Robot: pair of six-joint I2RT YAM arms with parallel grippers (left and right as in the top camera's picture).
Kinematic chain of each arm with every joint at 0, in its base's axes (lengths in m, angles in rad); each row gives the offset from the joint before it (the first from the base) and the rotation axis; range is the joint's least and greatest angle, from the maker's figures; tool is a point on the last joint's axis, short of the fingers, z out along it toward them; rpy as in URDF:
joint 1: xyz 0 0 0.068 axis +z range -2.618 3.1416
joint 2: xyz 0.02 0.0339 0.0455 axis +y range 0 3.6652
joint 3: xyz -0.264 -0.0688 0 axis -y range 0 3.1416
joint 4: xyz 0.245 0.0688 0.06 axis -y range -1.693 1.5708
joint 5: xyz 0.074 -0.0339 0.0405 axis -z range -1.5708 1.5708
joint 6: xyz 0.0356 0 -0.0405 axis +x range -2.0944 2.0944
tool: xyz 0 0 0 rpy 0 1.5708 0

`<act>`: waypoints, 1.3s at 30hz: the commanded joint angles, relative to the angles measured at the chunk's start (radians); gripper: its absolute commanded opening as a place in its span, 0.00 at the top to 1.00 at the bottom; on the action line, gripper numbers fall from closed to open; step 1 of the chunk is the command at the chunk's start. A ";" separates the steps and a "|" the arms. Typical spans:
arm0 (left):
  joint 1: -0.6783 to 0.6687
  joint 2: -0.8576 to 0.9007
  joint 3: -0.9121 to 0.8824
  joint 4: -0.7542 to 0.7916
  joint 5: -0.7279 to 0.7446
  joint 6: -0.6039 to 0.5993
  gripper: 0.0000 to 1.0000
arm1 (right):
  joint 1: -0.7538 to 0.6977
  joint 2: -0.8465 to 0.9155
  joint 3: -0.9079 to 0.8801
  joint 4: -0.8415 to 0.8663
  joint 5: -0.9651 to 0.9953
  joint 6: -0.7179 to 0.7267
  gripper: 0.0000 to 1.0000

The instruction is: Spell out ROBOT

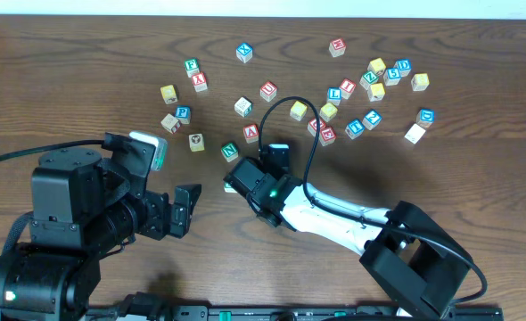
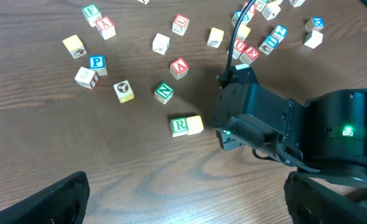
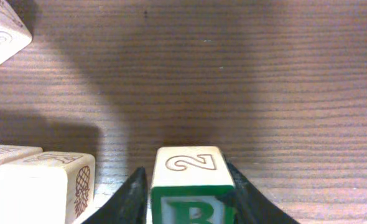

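Note:
The green-lettered B cube [image 3: 190,171] sits between the fingers of my right gripper [image 3: 188,186], which press close against both of its sides; a "2" shows on its top face. Just to its left stands a pale cube with a pineapple on its side [image 3: 46,186]. In the left wrist view the green R cube [image 2: 179,126] and a yellow-faced cube [image 2: 195,124] touch side by side, and the right gripper's black body [image 2: 252,118] hides the B cube beside them. My left gripper [image 2: 183,202] hangs open over bare wood. I cannot pick out the T cube.
A green N cube [image 2: 163,92] and a red A cube [image 2: 179,67] lie just behind the row. Several more letter cubes are scattered across the far half of the table [image 1: 370,80]. The right arm's cable [image 1: 309,152] loops over some of them.

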 commanded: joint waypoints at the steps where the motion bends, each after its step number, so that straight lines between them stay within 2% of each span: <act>1: 0.006 -0.002 0.003 -0.002 0.012 0.006 0.02 | -0.003 -0.026 -0.003 -0.001 0.032 0.002 0.68; 2: 0.006 -0.002 0.003 -0.002 0.012 0.006 0.02 | -0.002 -0.026 -0.003 -0.001 0.032 0.002 0.67; 5: 0.006 -0.002 0.003 -0.002 0.012 0.006 0.02 | -0.001 -0.026 -0.003 -0.001 0.032 0.002 0.55; 6: 0.006 -0.002 0.003 -0.002 0.012 0.006 0.02 | -0.001 -0.026 -0.003 -0.001 0.032 0.002 0.57; 8: 0.006 -0.002 0.003 -0.002 0.012 0.006 0.02 | -0.001 -0.027 -0.003 -0.001 0.031 0.003 0.75; 9: 0.006 -0.002 0.003 -0.002 0.012 0.006 0.02 | -0.001 -0.027 -0.003 -0.001 0.031 0.003 0.80; 10: 0.006 -0.002 0.003 -0.002 0.012 0.006 0.02 | -0.001 -0.027 -0.003 -0.001 0.032 0.003 0.80; 11: 0.006 -0.002 0.003 -0.002 0.012 0.006 0.02 | -0.001 -0.027 -0.003 -0.001 0.032 0.006 0.76; 12: 0.006 -0.002 0.003 -0.002 0.012 0.006 0.02 | -0.001 -0.027 -0.003 -0.001 0.032 0.005 0.66; 13: 0.006 -0.002 0.003 -0.002 0.012 0.006 0.02 | -0.001 -0.027 -0.003 -0.001 0.031 0.005 0.64; 16: 0.006 -0.002 0.003 -0.002 0.012 0.006 0.02 | -0.001 -0.027 -0.003 -0.001 0.028 0.005 0.84; 17: 0.006 -0.002 0.003 -0.002 0.012 0.006 0.02 | -0.001 -0.027 -0.003 -0.001 0.028 0.005 0.84; 18: 0.006 -0.002 0.003 -0.002 0.012 0.006 0.02 | -0.001 -0.027 -0.003 -0.001 0.028 0.005 0.75; 19: 0.006 -0.002 0.003 -0.002 0.012 0.006 0.02 | -0.001 -0.027 -0.003 -0.001 0.028 0.006 0.59; 20: 0.006 -0.002 0.003 -0.002 0.012 0.006 0.02 | -0.001 -0.027 -0.003 -0.001 0.028 0.005 0.55; 22: 0.006 -0.002 0.003 -0.002 0.012 0.006 0.02 | -0.001 -0.027 -0.003 -0.001 0.028 0.005 0.55; 26: 0.006 -0.002 0.003 -0.002 0.012 0.006 0.02 | -0.001 -0.027 -0.003 -0.001 0.028 0.005 0.63; 33: 0.006 -0.002 0.003 -0.002 0.012 0.006 0.02 | -0.001 -0.027 -0.003 -0.001 0.028 0.005 0.58; 39: 0.006 -0.002 0.003 -0.002 0.012 0.006 0.02 | -0.001 -0.027 -0.003 -0.001 0.028 0.005 0.90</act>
